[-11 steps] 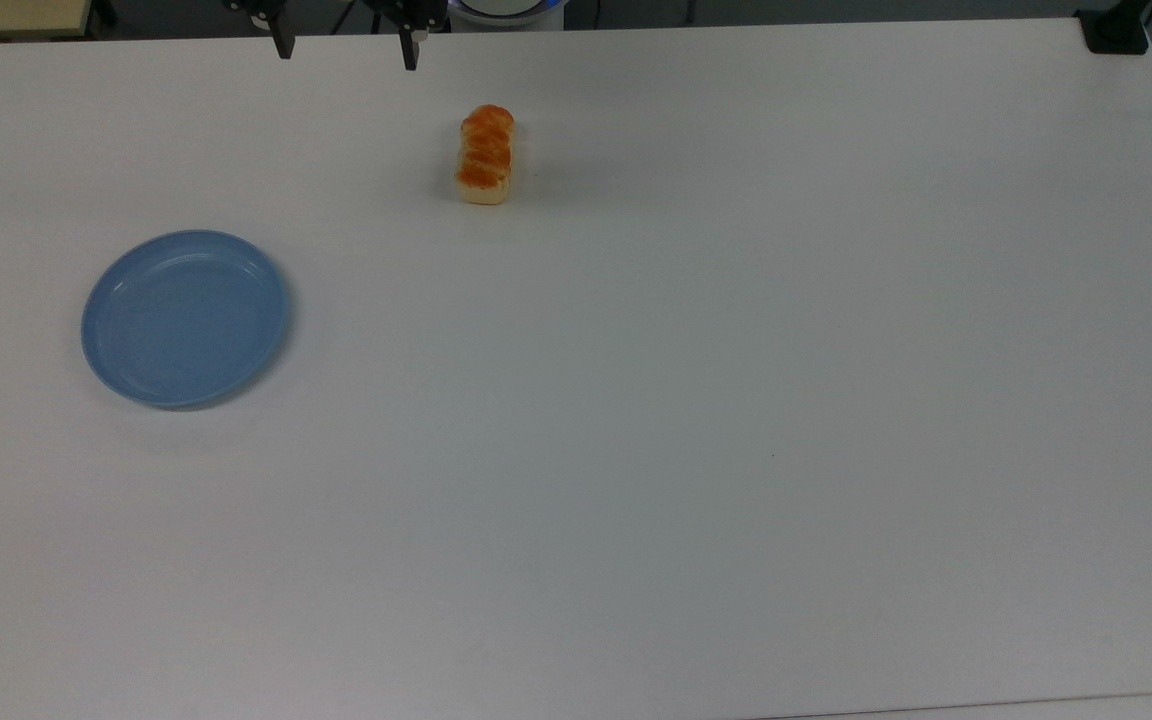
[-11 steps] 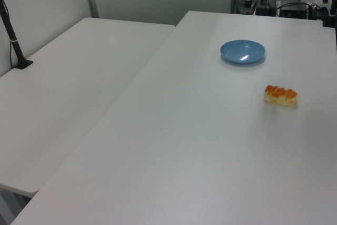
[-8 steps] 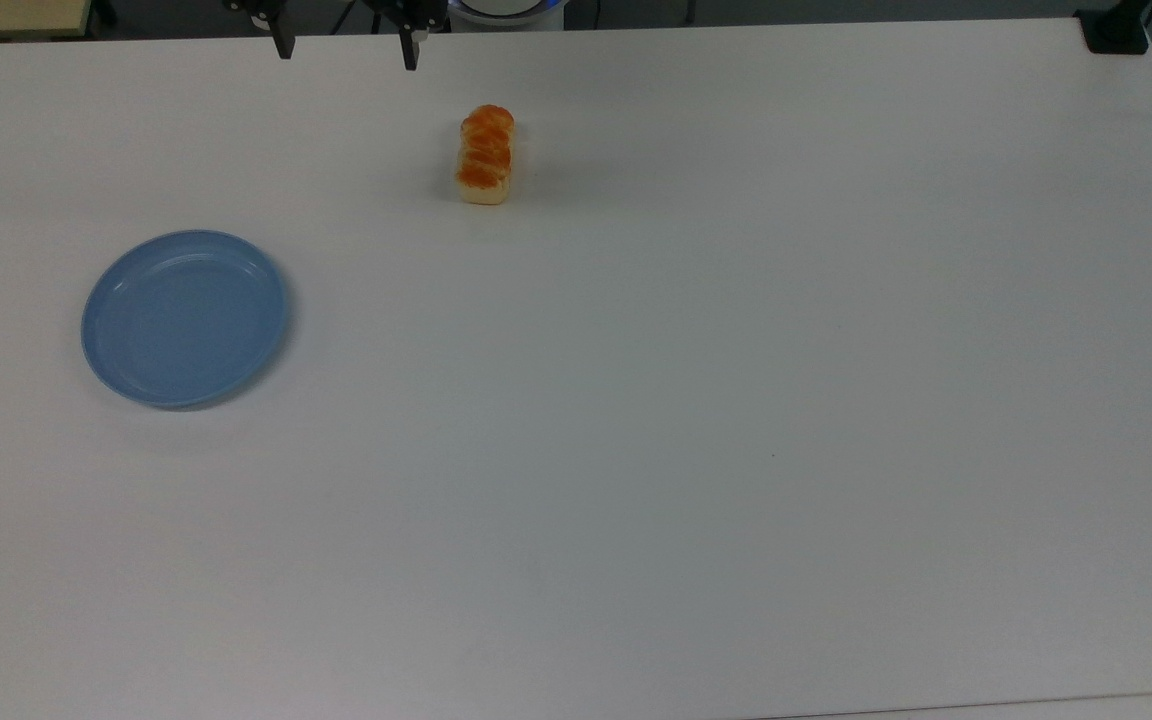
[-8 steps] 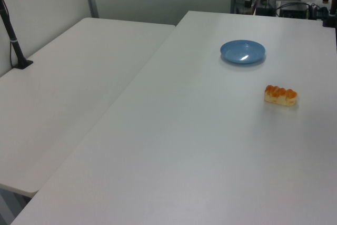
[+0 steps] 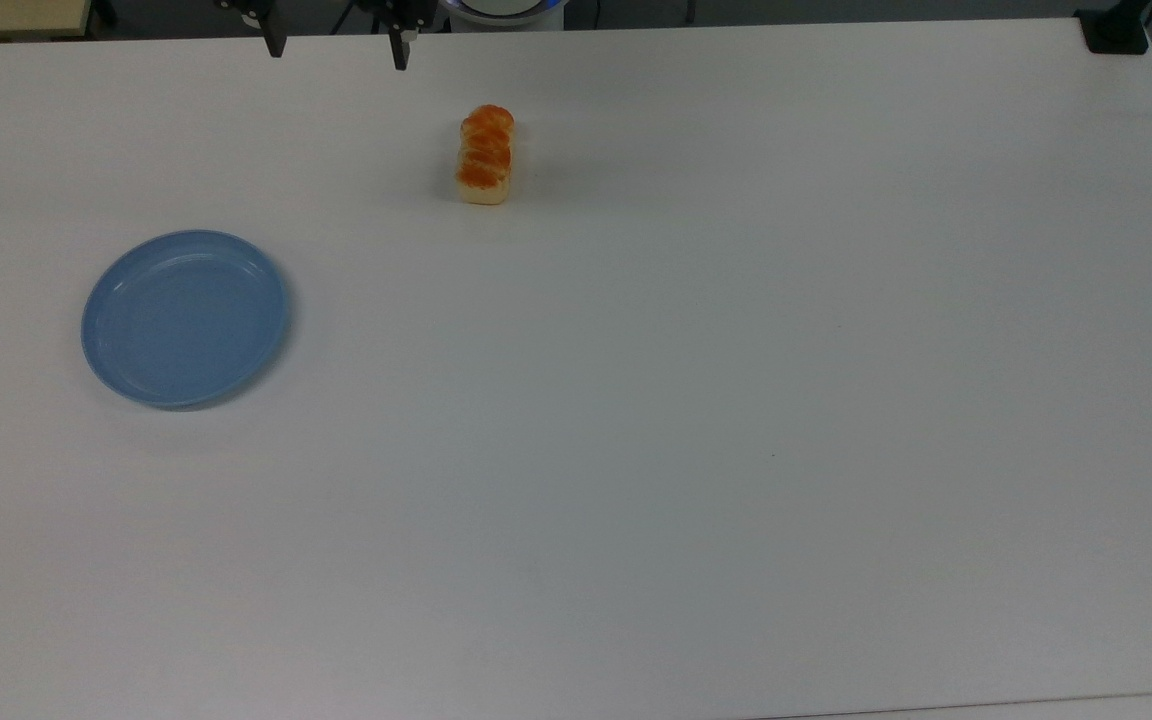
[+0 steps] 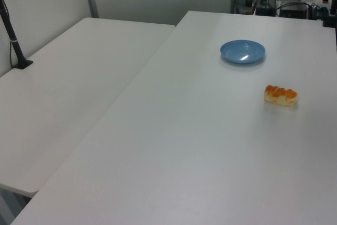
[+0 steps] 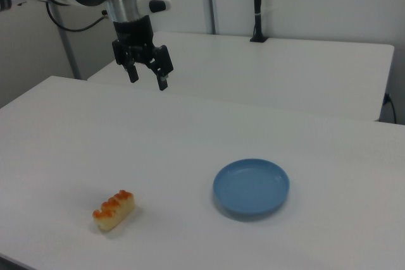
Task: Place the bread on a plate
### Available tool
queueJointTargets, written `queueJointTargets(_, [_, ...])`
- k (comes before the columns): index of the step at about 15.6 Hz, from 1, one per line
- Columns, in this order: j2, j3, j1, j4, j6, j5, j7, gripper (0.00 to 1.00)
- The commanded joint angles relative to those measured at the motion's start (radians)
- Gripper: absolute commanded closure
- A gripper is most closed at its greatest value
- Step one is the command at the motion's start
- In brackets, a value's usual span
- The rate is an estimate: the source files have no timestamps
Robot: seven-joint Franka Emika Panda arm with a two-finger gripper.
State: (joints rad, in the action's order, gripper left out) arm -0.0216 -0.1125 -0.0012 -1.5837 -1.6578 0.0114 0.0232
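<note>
Top view: plate (image 5: 185, 318) w/ nothing on it, bread (image 5: 486, 154) apart on table (image 5: 696, 400), fingers (image 5: 335, 40) spread wide.

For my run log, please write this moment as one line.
gripper: open, raised, holding nothing | bread loaf: on white table, untouched | blue plate: bare, apart from loaf

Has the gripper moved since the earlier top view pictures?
Yes. In the top view the gripper, open, has crept toward the top view's upper left, away from the unmoved bread.
</note>
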Motion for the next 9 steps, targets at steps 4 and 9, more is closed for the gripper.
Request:
queueJointTargets(4, [0.012,-0.022,0.018,-0.009,-0.006,-0.024,-0.008,0.0])
queueJointTargets(9, [0.012,-0.022,0.02,-0.01,-0.011,-0.024,0.003,0.0])
